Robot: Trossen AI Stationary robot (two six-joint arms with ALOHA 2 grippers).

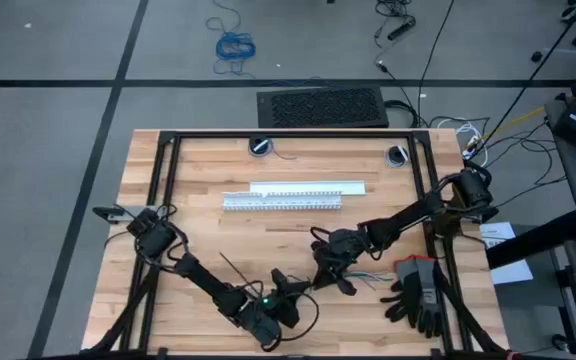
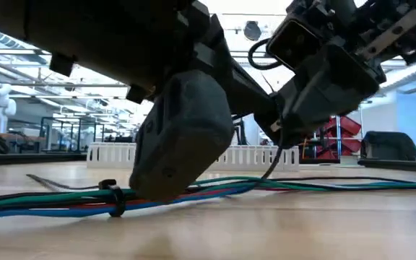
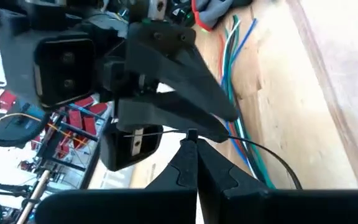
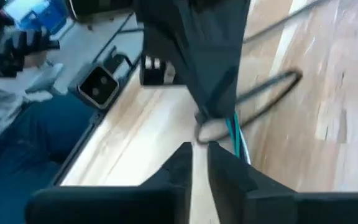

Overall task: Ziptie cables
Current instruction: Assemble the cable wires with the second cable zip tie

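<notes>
Wood-plank table (image 1: 198,190) with a black metal frame carries everything; both dark arms meet near its front edge, about mid-width. Slim bundle of thin blue, green and grey cables (image 2: 316,187) lies flat on the wood there, running sideways toward the front right corner, loose ends splayed just short of the black-and-grey work gloves (image 1: 418,290). One thin black ziptie (image 2: 114,198) is already looped round the bundle, its head standing up on the wires in the low view.

Left gripper (image 3: 194,144) sits at the front edge, fingers nearly together, pinching what looks like the thin dark ziptie tail; the strip arcs away from the tips. Right gripper (image 4: 199,148) is just beside it, coming in from the right side, fingers also narrow, tips at the ziptie loop on the cables; whether they actually clamp the strip or only touch it I cannot tell. A second dark strip (image 1: 230,268) lies loose on the wood behind the left arm.

White slotted plastic duct (image 1: 283,203) with a plain white bar behind it sits toward the back, mid-table, well apart from the work.

Step in hand, as I judge it: cinching a tie on the bundle, one gripper on the tail, the other steadying at the head. Next move calls for a straight pull on the tail along its own line while the head is held against the wires, so the loop closes without dragging the bundle across the table. Risk: the thin strip slips out of the tips.
</notes>
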